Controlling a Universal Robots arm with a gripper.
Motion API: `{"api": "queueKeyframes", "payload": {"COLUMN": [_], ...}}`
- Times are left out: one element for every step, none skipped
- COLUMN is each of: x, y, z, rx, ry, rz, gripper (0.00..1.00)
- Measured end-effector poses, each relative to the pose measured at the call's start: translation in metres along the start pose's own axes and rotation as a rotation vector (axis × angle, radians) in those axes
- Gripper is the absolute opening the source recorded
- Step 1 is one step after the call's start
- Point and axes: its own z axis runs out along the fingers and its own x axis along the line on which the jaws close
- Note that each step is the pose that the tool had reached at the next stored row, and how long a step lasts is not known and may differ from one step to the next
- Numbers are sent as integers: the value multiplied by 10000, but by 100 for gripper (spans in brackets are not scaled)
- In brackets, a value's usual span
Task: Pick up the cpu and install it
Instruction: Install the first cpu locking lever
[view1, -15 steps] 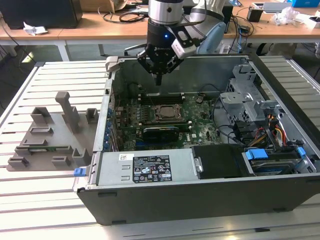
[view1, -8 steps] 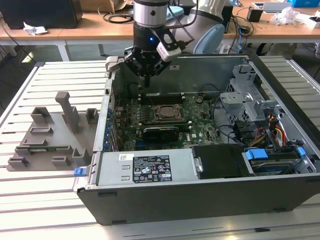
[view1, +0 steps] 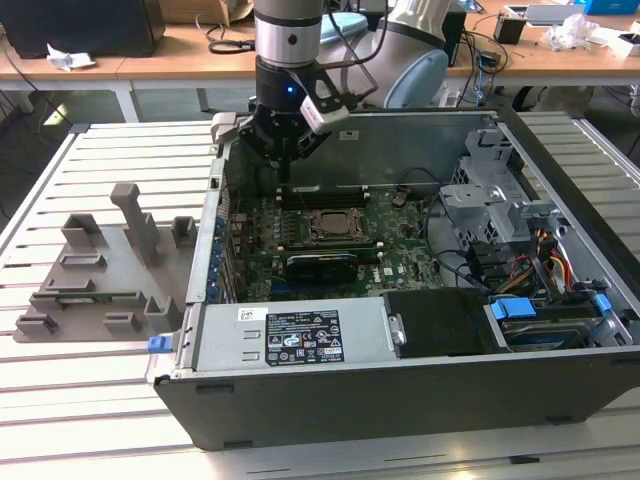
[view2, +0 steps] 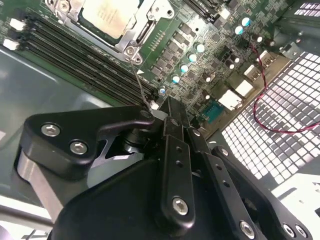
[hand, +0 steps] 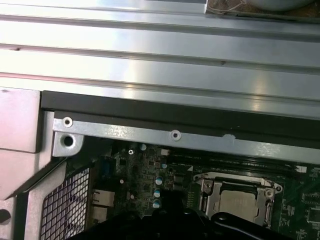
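Note:
The cpu (view2: 106, 16) lies flat in the motherboard socket, its silver top showing inside the metal frame in both wrist views (hand: 241, 202). In the exterior view the socket (view1: 331, 225) sits mid-board inside the open computer case. My gripper (view1: 285, 172) hangs over the board's back part, toward the exterior view's left of the socket and apart from the cpu. Its black fingers (view2: 172, 120) are shut together with nothing seen between them. A thin metal lever (view2: 141, 86) runs from the socket's corner up to just beside the fingertips.
The grey plastic holder tray (view1: 100, 270) stands on the slatted table at the exterior view's left of the case. Memory slots (view2: 75, 55) flank the socket. A drive cage (view1: 495, 200) and cables fill the case's right; a power supply (view1: 290, 335) lines its front wall.

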Motion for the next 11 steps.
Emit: {"api": "queueKeyframes", "payload": {"x": [3, 4, 5, 5, 3, 2, 1, -1, -3, -5, -6], "y": [3, 5, 8, 12, 17, 23, 31, 40, 55, 64, 70], "z": [14, 23, 34, 43, 53, 62, 69, 76, 87, 94, 99], "rx": [0, 0, 1, 1, 2, 1, 0, 0, -1, 0, 0], "ry": [0, 0, 0, 1, 2, 0, 0, -1, 0, 0, 0], "rz": [0, 0, 0, 0, 0, -1, 0, -1, -1, 0, -1], "gripper": [11, 11, 11, 11, 11, 11, 11, 11, 11, 11, 11]}}
